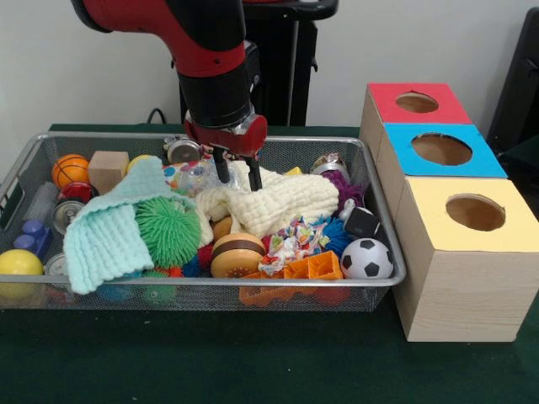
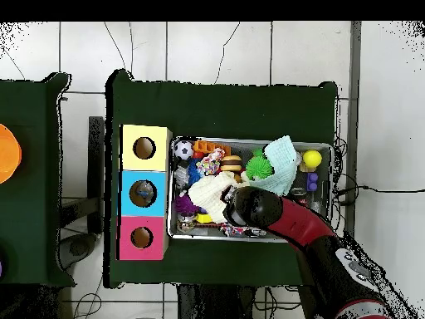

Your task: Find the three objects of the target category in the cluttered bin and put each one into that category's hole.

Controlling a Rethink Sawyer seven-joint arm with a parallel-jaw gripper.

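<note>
My gripper [image 1: 238, 178] hangs open inside the wire bin [image 1: 381, 220], fingertips down at the back edge of a cream cloth [image 1: 274, 202], nothing between them. In the overhead view the arm covers the gripper near the cream cloth [image 2: 209, 193]. Around it lie a mint cloth [image 1: 109, 231], a green spiky ball [image 1: 168, 231], a soccer ball [image 1: 367, 259], a small basketball [image 1: 71, 170], a yellow ball [image 1: 18, 264], a wooden block [image 1: 108, 168], a toy burger [image 1: 237, 255] and an orange plastic piece [image 1: 313, 268]. The cloths hide whatever lies beneath them.
Right of the bin stand three wooden boxes with round holes: red top [image 1: 416, 103], blue top [image 1: 441, 150], yellow top [image 1: 475, 212]. Overhead they line the bin's left side: yellow [image 2: 144, 148], blue [image 2: 144, 193], red [image 2: 141, 238]. Metal cans [image 1: 183, 151] sit along the bin's back.
</note>
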